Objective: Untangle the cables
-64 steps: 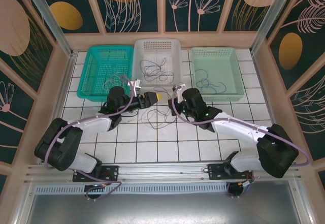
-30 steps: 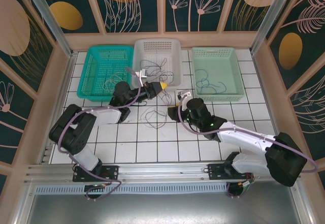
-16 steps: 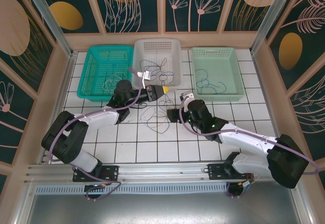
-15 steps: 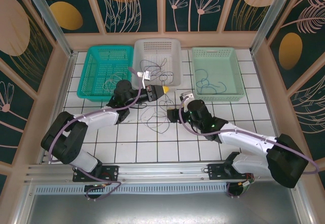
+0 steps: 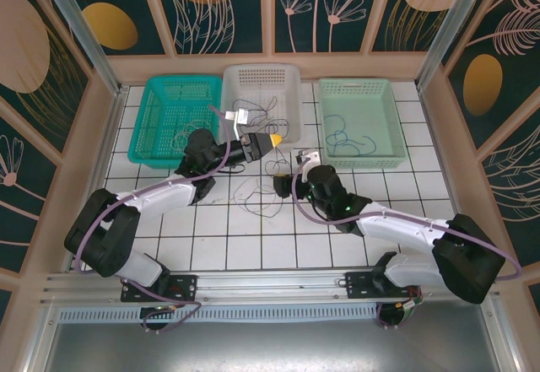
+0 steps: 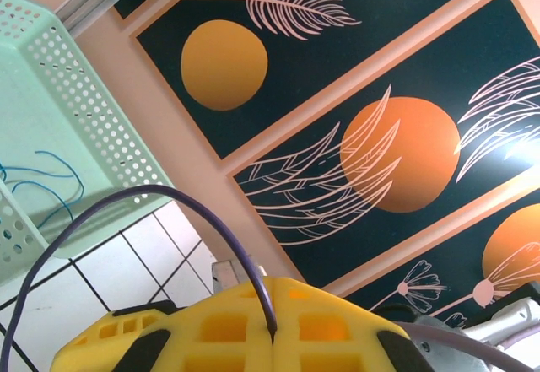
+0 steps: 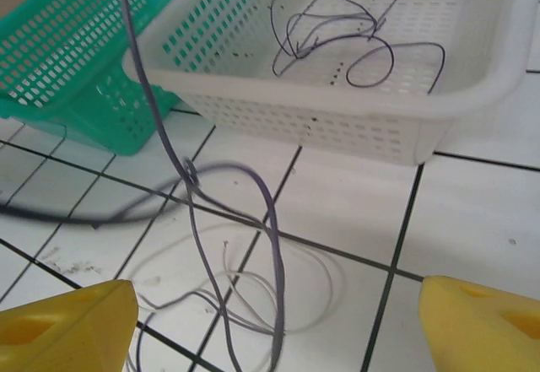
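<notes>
Thin dark-purple and whitish cables [image 7: 253, 254] lie looped on the white-tiled table [image 7: 472, 220]. One purple strand rises toward 11 o'clock, pinched by the left gripper [image 6: 272, 336]; the right gripper [image 7: 278, 321] is spread apart.

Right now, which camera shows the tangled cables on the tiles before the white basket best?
The right wrist view: the tangled cables lie close up, a purple loop crossing pale strands. The top external view shows them small. The left wrist view shows one purple strand pinched in the left gripper.
</notes>
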`<state>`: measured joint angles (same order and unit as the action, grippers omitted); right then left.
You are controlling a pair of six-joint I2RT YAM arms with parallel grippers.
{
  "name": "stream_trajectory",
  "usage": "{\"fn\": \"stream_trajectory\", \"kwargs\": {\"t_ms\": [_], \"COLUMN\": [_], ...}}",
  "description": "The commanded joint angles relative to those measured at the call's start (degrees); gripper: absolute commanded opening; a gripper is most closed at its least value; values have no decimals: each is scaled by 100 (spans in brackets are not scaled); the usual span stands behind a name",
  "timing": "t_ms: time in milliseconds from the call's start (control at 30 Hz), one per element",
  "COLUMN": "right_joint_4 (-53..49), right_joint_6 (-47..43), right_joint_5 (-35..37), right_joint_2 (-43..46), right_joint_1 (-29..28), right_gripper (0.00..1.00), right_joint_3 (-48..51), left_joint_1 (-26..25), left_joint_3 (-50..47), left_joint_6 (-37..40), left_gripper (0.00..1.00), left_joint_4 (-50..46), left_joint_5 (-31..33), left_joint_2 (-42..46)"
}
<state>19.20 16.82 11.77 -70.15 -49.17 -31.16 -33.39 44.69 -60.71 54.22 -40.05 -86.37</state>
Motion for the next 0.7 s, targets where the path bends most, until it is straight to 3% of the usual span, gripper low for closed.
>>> {"fn": "stream_trajectory", "kwargs": {"t_ms": [0,300,467,667], "right_joint_4": [409,145,-505,-1692], "right_joint_6": [-172,-76,4,216], "right_joint_5": [287,801,1780,3009], "right_joint_2": [-75,241,-20,-500], "right_joint_1": [-123,-190,-185,-249], "right_gripper": [87,78,70,68], "right_joint_3": [-412,-555,-1035,-1834], "left_joint_1": [-57,-63,-82,-97], "left_joint_3": [67,154,163,97], "left_joint_6": [-39,451,169,178], "left_gripper": [0,0,0,0], "left_joint_4": [164,-616,-213,-255], "left_joint_5": [-78,-11,-53,27], "left_joint_2": [98,314,240,352]}}
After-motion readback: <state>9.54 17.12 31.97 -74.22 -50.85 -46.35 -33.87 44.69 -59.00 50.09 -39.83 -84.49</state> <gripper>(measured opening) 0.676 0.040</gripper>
